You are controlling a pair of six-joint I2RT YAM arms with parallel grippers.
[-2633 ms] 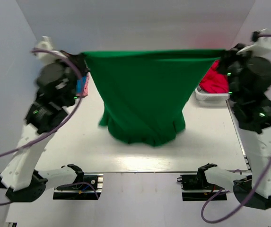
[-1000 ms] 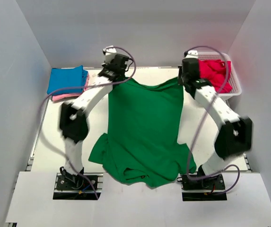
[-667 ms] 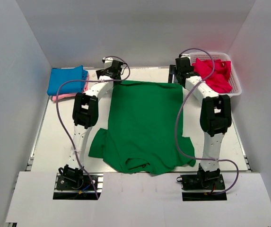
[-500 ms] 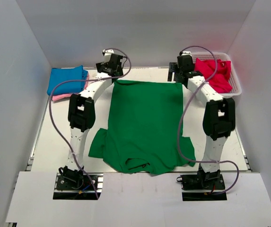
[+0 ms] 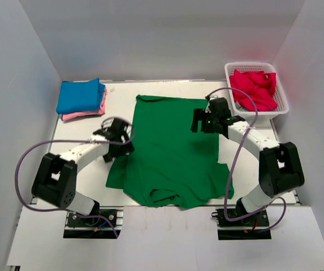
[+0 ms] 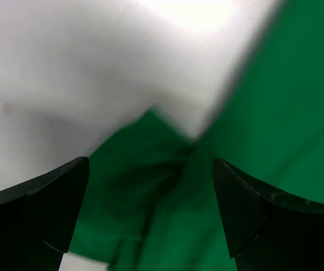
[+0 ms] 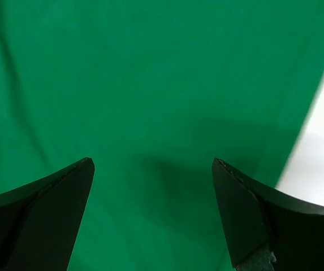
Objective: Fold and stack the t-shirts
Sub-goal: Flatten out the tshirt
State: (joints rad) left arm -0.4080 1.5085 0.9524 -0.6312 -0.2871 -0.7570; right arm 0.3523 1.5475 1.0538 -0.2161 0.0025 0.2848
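A large dark green t-shirt (image 5: 170, 152) lies spread flat in the middle of the table, collar toward the near edge. My left gripper (image 5: 118, 141) hovers open at the shirt's left edge, near the sleeve. In the left wrist view the gripper (image 6: 150, 186) has only green cloth (image 6: 246, 141) and white table beneath it. My right gripper (image 5: 202, 121) is open over the shirt's right side. In the right wrist view the gripper (image 7: 153, 186) holds nothing, and the green cloth (image 7: 122, 84) fills most of the frame. A folded blue t-shirt (image 5: 80, 96) rests on a pink one (image 5: 85, 114) at the far left.
A white lattice basket (image 5: 281, 106) at the far right corner holds a crumpled red t-shirt (image 5: 255, 87). Bare white table (image 5: 71, 135) shows left of the green shirt and in a strip on its right (image 7: 320, 164). Grey walls close in three sides.
Both grippers opened and let go of the green shirt's far edge. Both arms drew back toward the near side, and the shirt now lies flat.
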